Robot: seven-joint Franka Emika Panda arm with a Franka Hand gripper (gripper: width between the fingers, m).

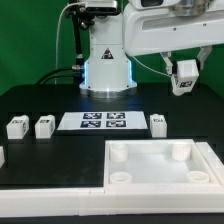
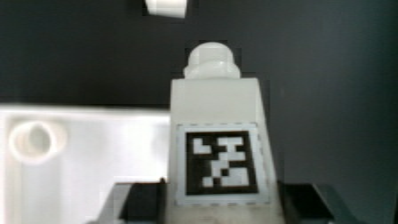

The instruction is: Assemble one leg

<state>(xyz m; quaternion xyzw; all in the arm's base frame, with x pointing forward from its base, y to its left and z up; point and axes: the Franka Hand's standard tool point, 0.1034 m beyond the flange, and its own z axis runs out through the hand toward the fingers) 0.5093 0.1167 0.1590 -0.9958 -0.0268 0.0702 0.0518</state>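
My gripper (image 1: 184, 82) hangs in the air at the exterior view's upper right, shut on one leg (image 1: 184, 77), a small white block with a black-and-white tag. In the wrist view the held leg (image 2: 221, 120) fills the middle, tag facing the camera, its rounded peg end pointing away, with the dark fingers (image 2: 146, 203) on both sides. The white tray-like piece with round corner sockets (image 1: 160, 163) lies below at the front right; one socket shows in the wrist view (image 2: 32, 140). Three more legs lie on the black table: two at the left (image 1: 17, 127) (image 1: 44, 126), one at the right (image 1: 157, 122).
The marker board (image 1: 104, 121) lies flat in the middle of the table before the arm's white base (image 1: 106, 70). A white edge of something (image 1: 2, 156) shows at the far left. Another small white piece (image 2: 164, 7) shows in the wrist view beyond the held leg.
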